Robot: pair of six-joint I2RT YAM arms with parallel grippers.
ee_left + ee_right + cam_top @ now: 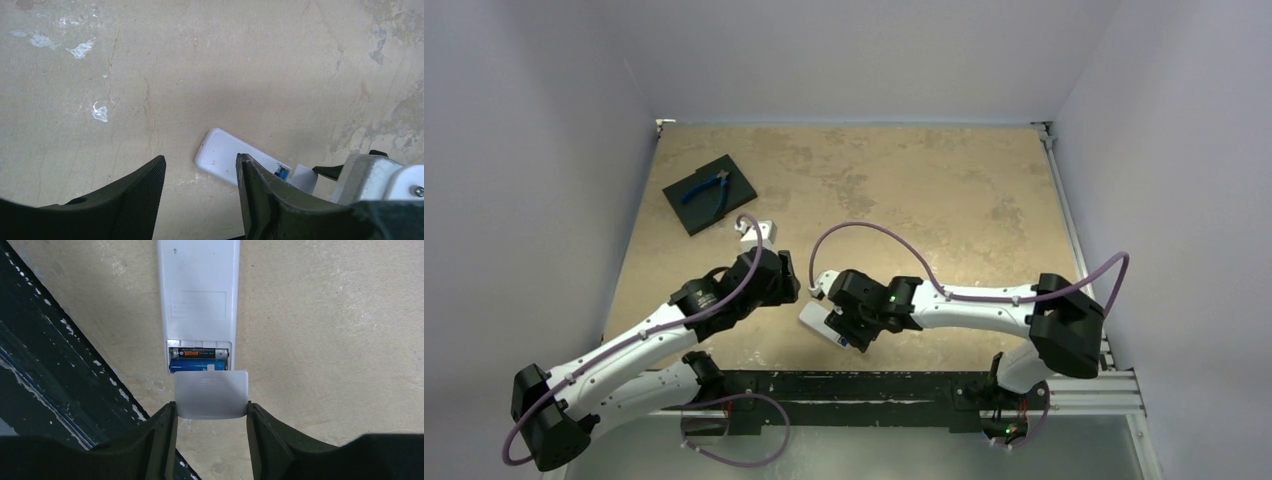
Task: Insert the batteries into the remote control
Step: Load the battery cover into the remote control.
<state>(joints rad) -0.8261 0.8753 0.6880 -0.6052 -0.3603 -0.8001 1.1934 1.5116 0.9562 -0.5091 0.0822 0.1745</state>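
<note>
The white remote control (197,285) lies back up on the table, its battery bay uncovered. Two batteries lie side by side in the bay, a dark one (199,353) and a blue one (192,365). My right gripper (211,412) is shut on the white battery cover (211,395), holding it by its side edges right at the bay's end. My left gripper (200,172) stands open and empty just left of the remote control (220,152). From there the blue battery (281,172) and the cover (303,177) peek out. From above, both grippers (792,280) (849,325) flank the remote control (816,322).
A black square pad (734,180) with blue-handled pliers (707,190) lies at the far left. The small white thing at my left wrist is the arm's own camera mount. The dark rail (45,390) at the table's near edge runs close beside the remote.
</note>
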